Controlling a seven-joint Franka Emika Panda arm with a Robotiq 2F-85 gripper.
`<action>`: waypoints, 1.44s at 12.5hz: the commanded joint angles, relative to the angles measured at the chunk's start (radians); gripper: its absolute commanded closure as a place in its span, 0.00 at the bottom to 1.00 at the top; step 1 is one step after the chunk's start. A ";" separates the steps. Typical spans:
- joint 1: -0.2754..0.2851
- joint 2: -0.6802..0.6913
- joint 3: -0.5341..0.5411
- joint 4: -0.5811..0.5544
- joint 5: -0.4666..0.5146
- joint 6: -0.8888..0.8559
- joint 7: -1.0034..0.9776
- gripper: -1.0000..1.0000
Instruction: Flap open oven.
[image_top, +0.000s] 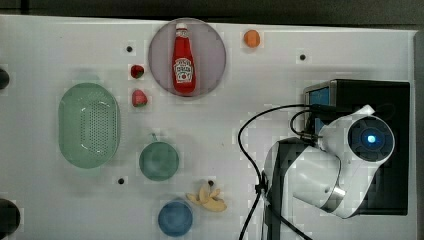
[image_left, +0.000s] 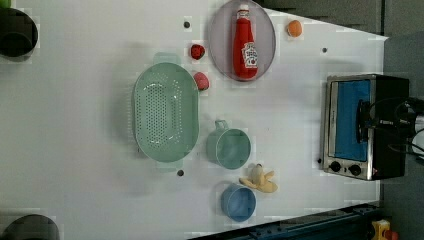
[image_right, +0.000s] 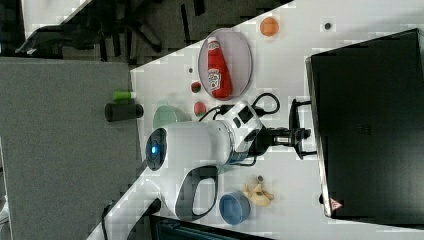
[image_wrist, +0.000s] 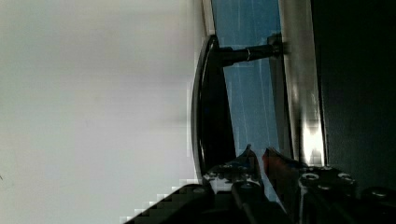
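The oven (image_top: 382, 97) stands at the top view's right, black on top, its silver frame and blue glass door (image_left: 350, 117) facing the table's middle. The door stands upright against the frame. In the wrist view a black bar handle (image_wrist: 212, 116) stands off the glass (image_wrist: 254, 88) on a short post. My gripper (image_wrist: 259, 156) sits in the space between that handle and the glass, its fingertips (image_wrist: 247, 156) a narrow gap apart with nothing between them. In the right view the gripper (image_right: 299, 135) reaches down at the oven's front edge (image_right: 312, 125).
A ketchup bottle (image_top: 183, 59) lies on a grey plate (image_top: 212, 52). A green colander (image_top: 89, 125), green mug (image_top: 159, 161), blue bowl (image_top: 175, 218), banana (image_top: 207, 197), two strawberries (image_top: 139, 98) and an orange (image_top: 252, 38) dot the white table. A black cable (image_top: 245, 130) loops beside the arm.
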 joint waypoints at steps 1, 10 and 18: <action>0.009 0.009 0.015 -0.003 0.008 0.004 -0.035 0.83; 0.081 0.038 0.134 -0.054 -0.316 -0.002 0.348 0.83; 0.189 0.219 0.205 -0.042 -0.601 -0.007 0.826 0.83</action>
